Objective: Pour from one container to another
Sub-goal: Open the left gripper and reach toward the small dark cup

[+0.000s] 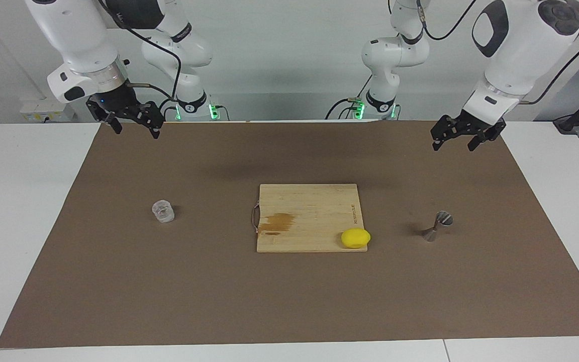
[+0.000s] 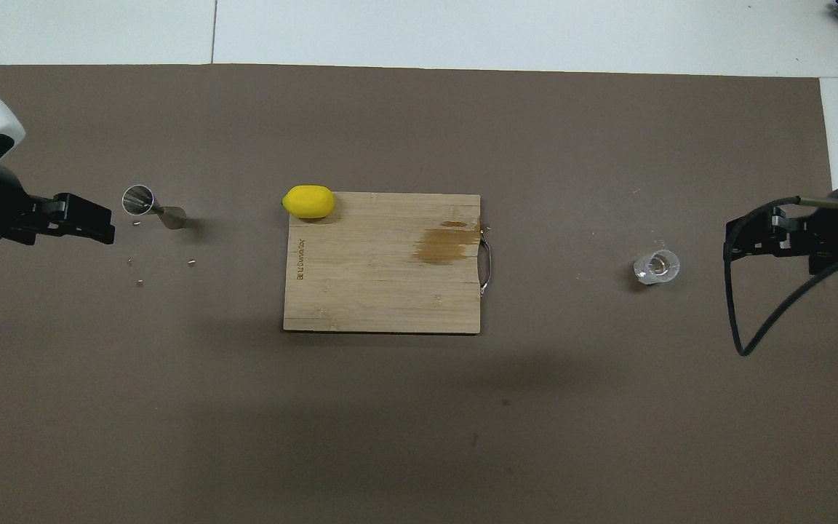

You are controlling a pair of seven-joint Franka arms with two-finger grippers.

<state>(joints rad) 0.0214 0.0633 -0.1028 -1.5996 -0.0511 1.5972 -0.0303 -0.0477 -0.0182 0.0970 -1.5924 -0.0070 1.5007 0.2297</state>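
Observation:
The clear glass tumbler [image 1: 163,211] stands upright on the brown mat toward the right arm's end; it also shows in the overhead view [image 2: 656,267]. The steel jigger [image 1: 437,227] stands on the mat toward the left arm's end, open cup up [image 2: 153,207]. My left gripper [image 1: 452,146] is open and empty, raised over the mat beside the jigger and well apart from it [image 2: 102,224]. My right gripper [image 1: 136,132] is open and empty, raised over the mat's edge at the tumbler's end [image 2: 735,244]. The right arm waits.
A wooden cutting board [image 1: 309,201] with a brown stain lies at the mat's middle [image 2: 382,291]. A yellow lemon [image 1: 355,238] sits on its corner [image 2: 308,201]. Several small specks [image 2: 140,282] lie on the mat near the jigger.

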